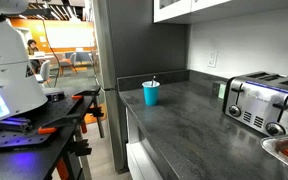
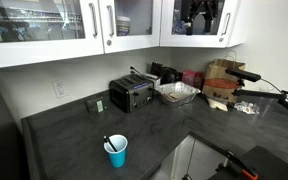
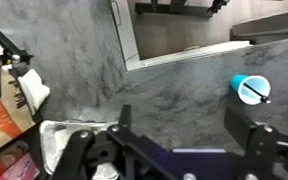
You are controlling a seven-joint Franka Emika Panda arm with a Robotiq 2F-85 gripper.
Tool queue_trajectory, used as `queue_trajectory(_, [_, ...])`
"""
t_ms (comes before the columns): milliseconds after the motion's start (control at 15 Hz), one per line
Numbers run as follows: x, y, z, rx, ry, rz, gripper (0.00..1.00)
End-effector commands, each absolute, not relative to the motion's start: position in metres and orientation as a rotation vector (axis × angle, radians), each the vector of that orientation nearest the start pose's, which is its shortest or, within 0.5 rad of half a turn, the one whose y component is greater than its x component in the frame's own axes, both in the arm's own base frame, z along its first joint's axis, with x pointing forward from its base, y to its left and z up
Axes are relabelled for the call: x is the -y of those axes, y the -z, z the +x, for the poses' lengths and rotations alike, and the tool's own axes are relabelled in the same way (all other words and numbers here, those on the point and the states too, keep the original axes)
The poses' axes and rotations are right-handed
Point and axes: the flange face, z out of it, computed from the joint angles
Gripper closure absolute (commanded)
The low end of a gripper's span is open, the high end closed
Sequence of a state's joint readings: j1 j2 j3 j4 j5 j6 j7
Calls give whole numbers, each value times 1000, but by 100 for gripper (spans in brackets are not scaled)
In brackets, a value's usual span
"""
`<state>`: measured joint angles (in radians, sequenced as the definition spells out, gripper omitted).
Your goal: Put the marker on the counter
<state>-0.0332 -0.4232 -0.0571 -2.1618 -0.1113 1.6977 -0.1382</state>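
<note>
Claw (image 3: 181,125) wide open, empty, well above counter (image 3: 174,75). Risk: marker (image 3: 256,93) leans in blue cup (image 3: 240,80), so off-ctr grab prob tips cup.

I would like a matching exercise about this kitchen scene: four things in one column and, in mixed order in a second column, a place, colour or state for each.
Column one:
1. marker
2. cup
3. toaster
4. gripper

Column two:
a. open, holding nothing
b. blue, standing on the counter
c. silver, with slots on top
d. standing inside the cup

Right pairs: 1-d, 2-b, 3-c, 4-a.
</note>
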Motion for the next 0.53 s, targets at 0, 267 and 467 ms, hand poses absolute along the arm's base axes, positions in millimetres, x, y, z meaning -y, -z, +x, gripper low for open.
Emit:
queue_trajectory(0, [52, -562, 419, 112, -83, -3220, 0])
queue_trajectory(267, [52, -562, 419, 112, -82, -3220, 0])
queue_trajectory(467, [40, -553, 432, 296, 22, -3198, 0])
